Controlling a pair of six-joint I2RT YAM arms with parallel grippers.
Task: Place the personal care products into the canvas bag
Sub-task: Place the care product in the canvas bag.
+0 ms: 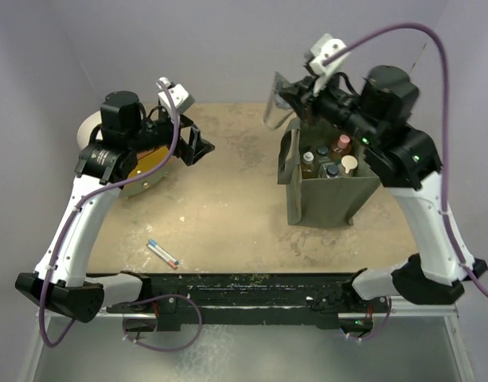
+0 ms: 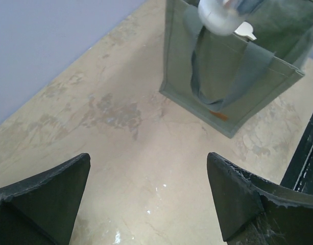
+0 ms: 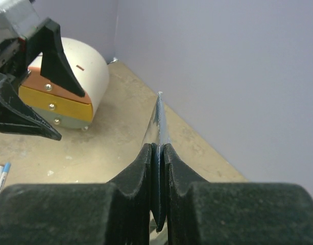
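Observation:
The olive canvas bag [image 1: 323,199] stands upright at the right of the table, and several small bottles [image 1: 329,157] stand inside it. My right gripper [image 1: 295,94] hovers above the bag's far left corner, shut on the flat end of a silver-grey tube [image 1: 272,99]. In the right wrist view the tube [image 3: 157,120] shows edge-on, pinched between the black pads of the right gripper [image 3: 157,153]. My left gripper [image 1: 197,147] hangs open over the table's left half, holding nothing. In the left wrist view the left gripper [image 2: 148,199] faces bare tabletop, with the bag [image 2: 222,87] beyond it.
A white and orange domed box [image 1: 144,169] sits at the far left under the left arm and also shows in the right wrist view [image 3: 85,71]. Two thin pen-like sticks [image 1: 162,252] with red and blue marks lie near the front edge. Walls close off the back.

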